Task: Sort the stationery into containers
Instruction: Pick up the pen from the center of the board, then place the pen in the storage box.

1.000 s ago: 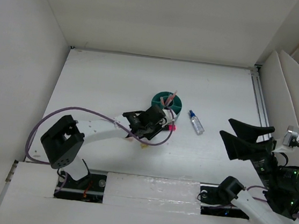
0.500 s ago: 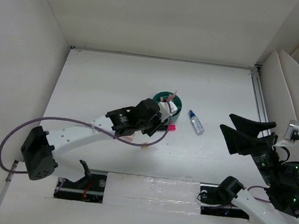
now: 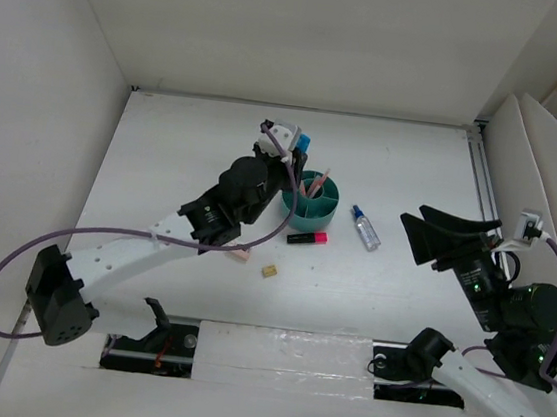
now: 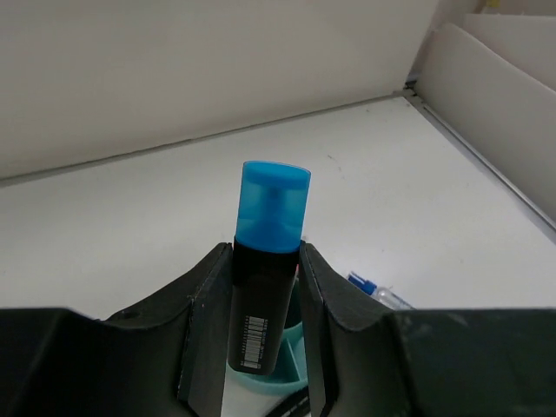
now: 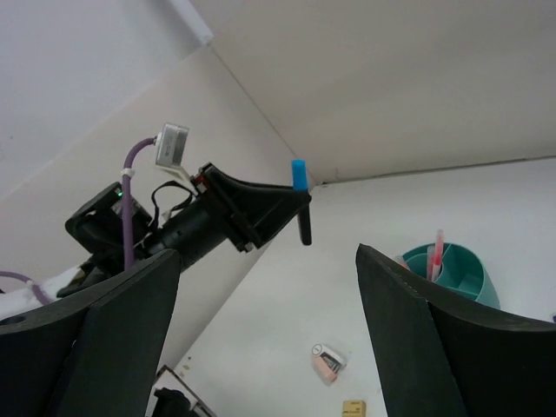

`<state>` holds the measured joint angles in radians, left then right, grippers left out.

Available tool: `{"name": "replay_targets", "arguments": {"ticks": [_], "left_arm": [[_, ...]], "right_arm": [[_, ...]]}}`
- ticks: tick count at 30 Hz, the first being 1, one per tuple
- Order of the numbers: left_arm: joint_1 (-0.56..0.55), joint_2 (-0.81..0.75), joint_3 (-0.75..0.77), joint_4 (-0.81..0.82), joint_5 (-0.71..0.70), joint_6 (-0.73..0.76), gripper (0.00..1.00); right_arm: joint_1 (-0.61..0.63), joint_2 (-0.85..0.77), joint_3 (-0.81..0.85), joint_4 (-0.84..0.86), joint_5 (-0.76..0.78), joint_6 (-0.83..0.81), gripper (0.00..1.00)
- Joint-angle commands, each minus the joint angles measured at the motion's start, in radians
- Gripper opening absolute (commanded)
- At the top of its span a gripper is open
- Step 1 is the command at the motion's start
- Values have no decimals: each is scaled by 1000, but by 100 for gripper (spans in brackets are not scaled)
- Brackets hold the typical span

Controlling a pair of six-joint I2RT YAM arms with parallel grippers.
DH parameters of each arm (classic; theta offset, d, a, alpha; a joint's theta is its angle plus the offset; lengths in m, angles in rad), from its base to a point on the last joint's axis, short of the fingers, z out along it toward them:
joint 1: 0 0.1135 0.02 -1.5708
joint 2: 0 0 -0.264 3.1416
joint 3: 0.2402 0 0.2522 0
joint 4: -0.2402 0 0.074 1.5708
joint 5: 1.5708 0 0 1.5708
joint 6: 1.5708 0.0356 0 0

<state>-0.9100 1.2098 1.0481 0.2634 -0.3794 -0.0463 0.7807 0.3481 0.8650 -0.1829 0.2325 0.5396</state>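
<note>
Blue-capped marker (image 4: pixel 271 208) pinched high by left gripper (image 4: pixel 265 261); we risk missing organizer (image 3: pixel 318 216) slot or knocking pens (image 3: pixel 319 183). Right gripper (image 3: pixel 418 241) spread, empty.

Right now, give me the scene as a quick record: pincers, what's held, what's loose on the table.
left pincer: shut on blue-capped marker, raised, cap up, organizer below it in the wrist view
right pincer: open, empty, off to the right
teal organizer: holds pink pens
loose on table: pink-ended marker, clear bottle, tan block, pale pink eraser
sorting: not finished
</note>
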Motion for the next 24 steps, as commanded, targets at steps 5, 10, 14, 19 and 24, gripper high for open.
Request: {"name": "replay_targets", "arguments": {"ticks": [5, 10, 14, 19, 24], "left_arm": [[22, 77, 37, 283, -125, -59, 0], [140, 40, -20, 373, 15, -127, 0], [245, 27, -108, 479, 177, -203, 0], [306, 83, -119, 568, 330, -227, 0], [339, 178, -118, 635, 390, -264, 0]], "right_arm": [[8, -4, 43, -49, 37, 14, 87], [8, -24, 8, -18, -2, 5, 87], [8, -24, -17, -18, -2, 5, 87], [8, -43, -26, -27, -12, 5, 87], [8, -63, -35, -58, -12, 5, 87]]}}
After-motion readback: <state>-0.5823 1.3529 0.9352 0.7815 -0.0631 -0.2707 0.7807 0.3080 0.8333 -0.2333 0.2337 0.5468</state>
